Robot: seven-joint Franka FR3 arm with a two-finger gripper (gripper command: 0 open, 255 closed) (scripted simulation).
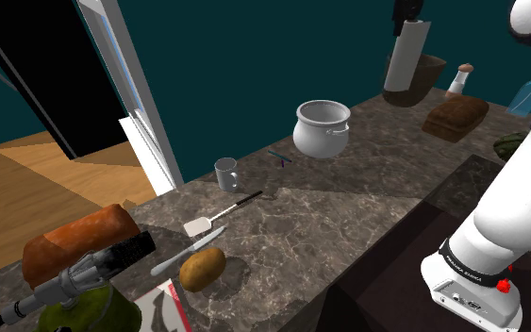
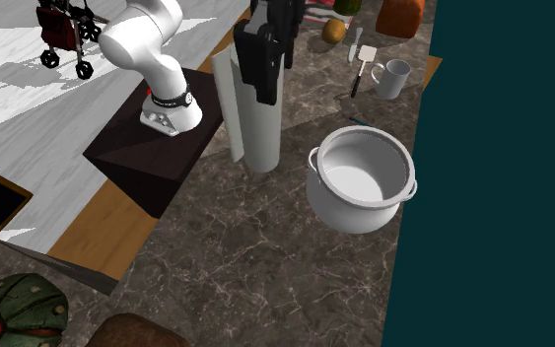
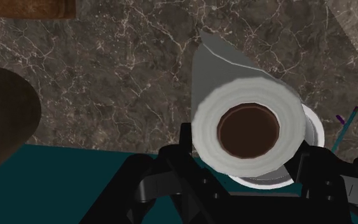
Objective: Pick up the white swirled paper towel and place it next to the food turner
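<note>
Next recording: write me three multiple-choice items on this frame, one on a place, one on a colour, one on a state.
1. The turner lies: A in a drawer; B between mug and potato; C on a shelf.
2. The pot is: A red; B white; C black.
3. The gripper is: A open; B shut on nothing; C shut on the roll.
Key: B, it lies between them in the shoulder view. B, its body is drawn white. C, the roll is clasped on both sides in the wrist view.
</note>
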